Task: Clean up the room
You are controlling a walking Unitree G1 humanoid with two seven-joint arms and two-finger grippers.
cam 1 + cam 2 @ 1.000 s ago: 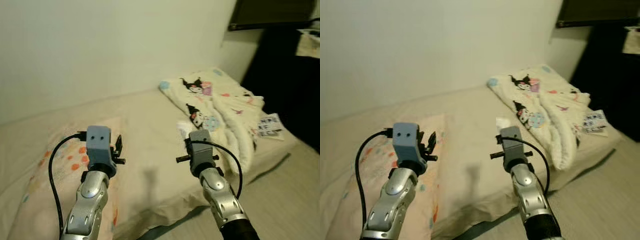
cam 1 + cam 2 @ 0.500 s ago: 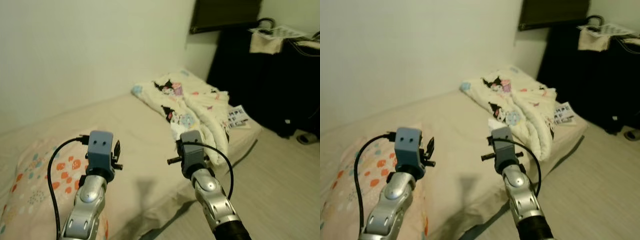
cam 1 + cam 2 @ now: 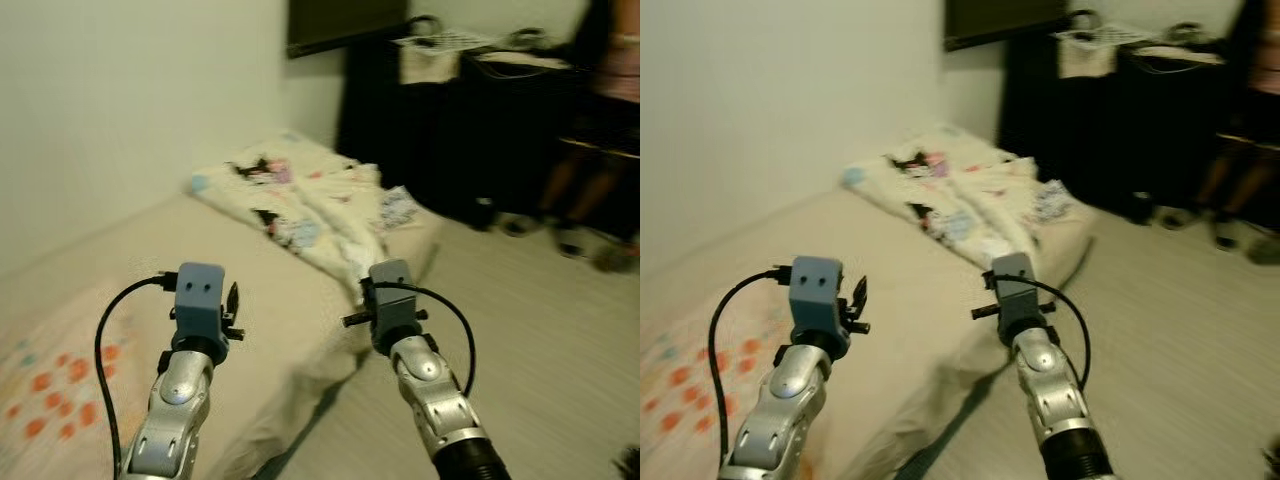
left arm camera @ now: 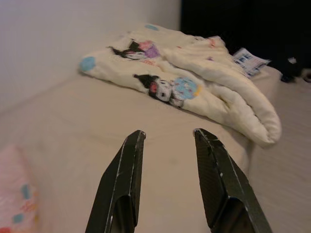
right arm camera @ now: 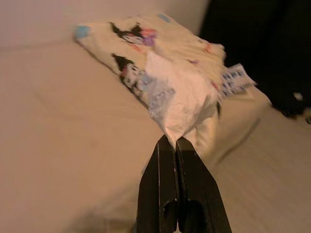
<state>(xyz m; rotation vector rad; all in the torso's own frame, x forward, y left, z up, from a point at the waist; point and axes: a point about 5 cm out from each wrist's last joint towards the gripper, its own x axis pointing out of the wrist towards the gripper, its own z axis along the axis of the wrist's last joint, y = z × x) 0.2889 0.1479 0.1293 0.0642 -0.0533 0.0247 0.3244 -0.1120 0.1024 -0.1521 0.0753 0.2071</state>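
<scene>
The view has swung right toward the dark furniture (image 3: 470, 130); the left gripper (image 4: 167, 141) gapes over the mattress (image 3: 250, 290), and the right gripper (image 5: 175, 143) pinches a white wrapper (image 5: 177, 104).

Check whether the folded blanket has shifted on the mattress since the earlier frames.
No. The blanket lies at the mattress end by the wall; the camera turned.

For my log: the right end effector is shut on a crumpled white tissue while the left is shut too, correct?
Not quite: the left end effector is open, as the left wrist view shows. The right end effector is indeed shut on the tissue.
</scene>
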